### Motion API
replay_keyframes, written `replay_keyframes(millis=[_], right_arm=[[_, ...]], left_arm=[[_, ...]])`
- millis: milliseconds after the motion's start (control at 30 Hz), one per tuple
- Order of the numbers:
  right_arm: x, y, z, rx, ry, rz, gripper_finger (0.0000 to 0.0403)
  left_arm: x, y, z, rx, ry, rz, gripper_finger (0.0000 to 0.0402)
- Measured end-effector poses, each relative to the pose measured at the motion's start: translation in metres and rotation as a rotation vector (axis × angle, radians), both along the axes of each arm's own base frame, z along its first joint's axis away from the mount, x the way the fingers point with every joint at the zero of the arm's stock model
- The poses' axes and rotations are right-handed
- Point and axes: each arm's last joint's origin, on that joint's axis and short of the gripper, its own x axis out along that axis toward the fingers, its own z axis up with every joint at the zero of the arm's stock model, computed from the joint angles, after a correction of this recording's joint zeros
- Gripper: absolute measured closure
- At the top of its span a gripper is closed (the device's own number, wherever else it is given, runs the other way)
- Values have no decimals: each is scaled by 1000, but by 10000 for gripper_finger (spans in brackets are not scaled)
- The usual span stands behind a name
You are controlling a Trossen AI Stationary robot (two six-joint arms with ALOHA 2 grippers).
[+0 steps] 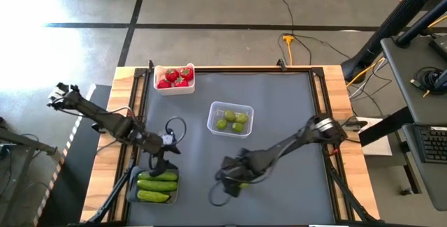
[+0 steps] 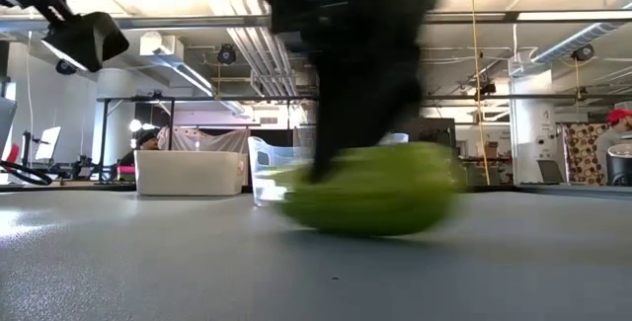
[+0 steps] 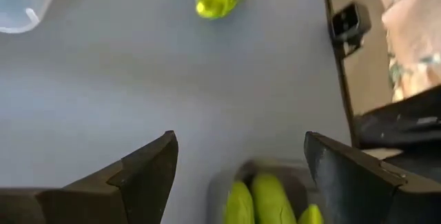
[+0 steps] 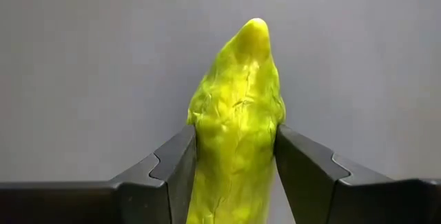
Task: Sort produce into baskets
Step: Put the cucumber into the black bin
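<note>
Strawberries (image 1: 175, 77), round fruits (image 1: 231, 121) and three cucumbers (image 1: 157, 184) sit sorted; right gripper (image 4: 234, 158) clamps the last cucumber (image 4: 238, 127), left gripper (image 3: 238, 165) spread apart

mat (image 1: 279, 115) plain grey | white tub (image 1: 174, 80) red strawberries (image 1: 174, 77) | clear tub (image 1: 230, 119) toward the mat's middle, yellow-green fruits (image 1: 231, 120) | dark tray (image 1: 155, 185) glossy green cucumbers (image 1: 158, 184) | black right gripper (image 4: 234, 158) yellow-green cucumber (image 4: 238, 134)

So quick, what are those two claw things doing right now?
Left gripper: open, empty, above the dark grey tray of cucumbers.
Right gripper: closed on a long wrinkled yellow-green cucumber.
</note>
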Motion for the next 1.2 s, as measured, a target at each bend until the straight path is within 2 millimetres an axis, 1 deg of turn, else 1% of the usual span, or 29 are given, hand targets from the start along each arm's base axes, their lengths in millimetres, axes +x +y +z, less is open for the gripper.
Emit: replay_keyframes(millis=[100, 200, 300, 367, 467, 567, 633, 767, 867, 900, 1067, 1200], right_arm=[[31, -9, -1, -26, -34, 6, 229], [53, -18, 1, -58, -49, -13, 215], [67, -25, 5, -64, -39, -30, 187], [71, -26, 11, -74, -24, -19, 163], [69, -26, 22, -90, 15, -3, 127], [61, -19, 43, -88, 45, -18, 95], [54, -11, 57, -86, 54, -14, 79], [42, 11, 79, -65, 46, -23, 63], [33, 26, 90, -46, 30, -27, 61], [28, 31, 93, -39, 33, -38, 62], [14, 45, 92, -27, 94, -117, 67], [4, 59, 95, -8, 93, -149, 64]], left_arm=[[-2, -6, -3, 21, 22, -42, 104], [-4, -9, -6, 54, 30, -87, 104], [-2, -8, -11, 96, 28, -83, 104], [-1, -8, -16, 129, 36, -67, 104], [5, -10, -23, 142, 21, -61, 99], [16, -13, -33, 165, -57, -76, 90], [27, -15, -37, 174, -125, -84, 82], [49, -14, -49, 191, -180, -67, 68], [64, -13, -56, 196, -219, -103, 65], [68, -13, -59, 203, -223, -120, 65], [91, -16, -80, 313, -208, -205, 67], [112, -19, -86, 324, -189, -196, 68]])
